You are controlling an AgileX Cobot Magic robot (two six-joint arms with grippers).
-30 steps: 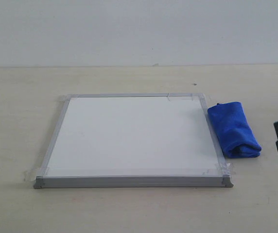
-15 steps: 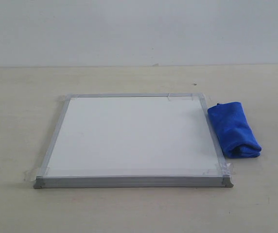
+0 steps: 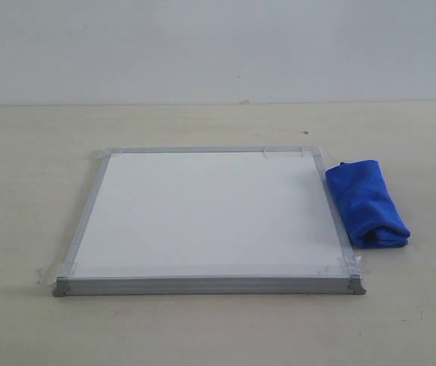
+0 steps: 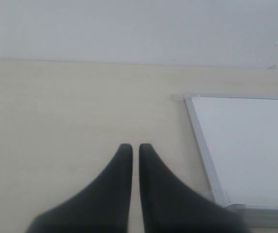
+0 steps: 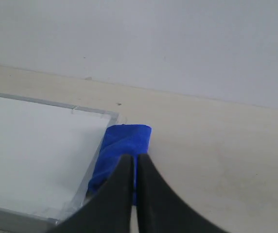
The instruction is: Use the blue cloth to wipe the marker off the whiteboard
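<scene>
The whiteboard (image 3: 210,213) lies flat on the table, its white face bare; no red marker line shows on it in any view. Just off its right edge, folded into a roll, lies the blue cloth (image 3: 367,202). Neither gripper appears in the exterior view. In the left wrist view my left gripper (image 4: 135,147) is shut and empty over bare table beside the whiteboard (image 4: 251,145). In its own view my right gripper (image 5: 135,158) is shut and holds nothing; the blue cloth (image 5: 124,143) lies beyond its tips, next to the whiteboard (image 5: 32,145).
The pale table (image 3: 35,152) runs back to a plain light wall (image 3: 218,46). Clear tape (image 3: 50,271) holds the board's corners down.
The right gripper, seen a second ago at the right edge of the exterior view, has left that view. Board and cloth have not moved.
</scene>
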